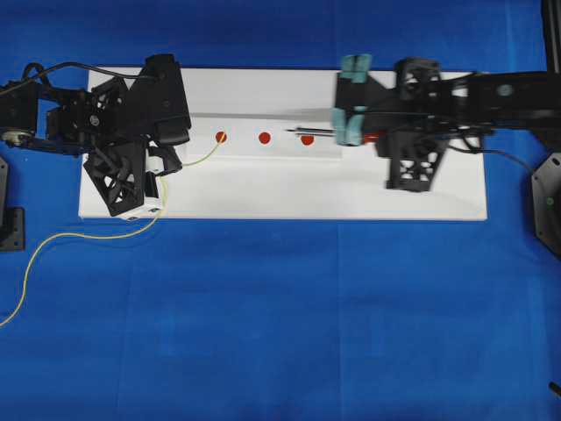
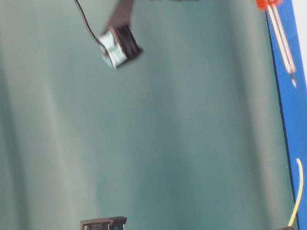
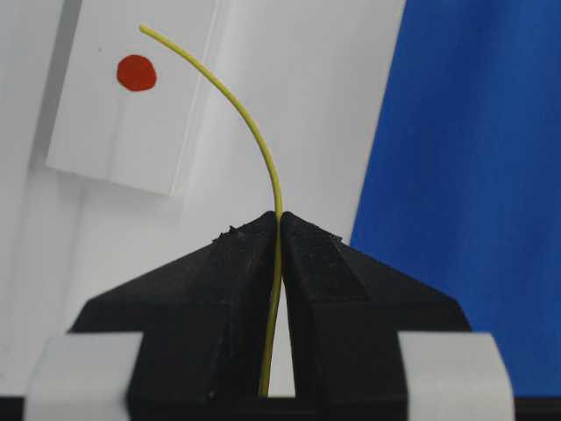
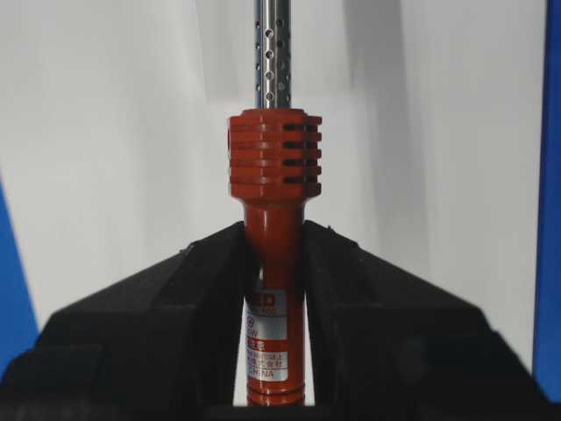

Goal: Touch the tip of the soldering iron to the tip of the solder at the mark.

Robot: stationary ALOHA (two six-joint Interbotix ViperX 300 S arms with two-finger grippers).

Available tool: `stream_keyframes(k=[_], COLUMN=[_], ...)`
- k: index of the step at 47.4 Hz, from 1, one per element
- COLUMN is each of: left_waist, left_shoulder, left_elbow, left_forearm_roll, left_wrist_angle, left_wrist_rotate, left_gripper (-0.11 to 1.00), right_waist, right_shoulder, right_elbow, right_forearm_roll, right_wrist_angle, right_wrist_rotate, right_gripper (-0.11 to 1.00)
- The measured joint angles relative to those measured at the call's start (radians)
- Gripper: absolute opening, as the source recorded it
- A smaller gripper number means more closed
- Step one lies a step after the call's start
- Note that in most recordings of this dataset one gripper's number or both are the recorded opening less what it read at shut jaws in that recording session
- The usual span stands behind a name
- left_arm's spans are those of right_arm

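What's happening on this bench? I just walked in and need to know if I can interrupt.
Two robot arms are working over a white board marked with three red dots. The left hand is shut on a thin yellow solder wire, whose free end curves toward the leftmost dot. The right hand is shut on the soldering iron by its red handle. Iron tip and wire tip are apart, not yet touching.

Bright, even light — soft shadows, table-level view slightly blurred.
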Motion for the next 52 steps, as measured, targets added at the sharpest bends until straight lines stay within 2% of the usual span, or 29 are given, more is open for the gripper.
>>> stream_keyframes(k=[11,24,33,52], left_waist=[0.0,0.0,-0.005,-0.006], left_shoulder=[0.0,0.023,0.087,0.314], left_elbow=[0.0,-0.021,-0.092,-0.281], left_forearm_roll=[-0.002,0.0,0.0,0.0], left_wrist_angle=[-0.003,-0.005,-0.006,-0.015], left_wrist_rotate=[-0.002,-0.002,0.002,0.002], left_gripper=[0.02,0.02,0.02,0.02], right_waist=[0.0,-0.002,0.0,0.0], right_shoulder=[-0.092,-0.112,-0.112,-0.114], right_elbow=[0.081,0.097,0.097,0.097], right_forearm_roll=[0.0,-0.002,-0.006,-0.006], right_wrist_angle=[0.021,0.023,0.023,0.021], right_wrist_rotate=[0.048,0.054,0.054,0.057], right_gripper=[0.06,0.06,0.06,0.06])
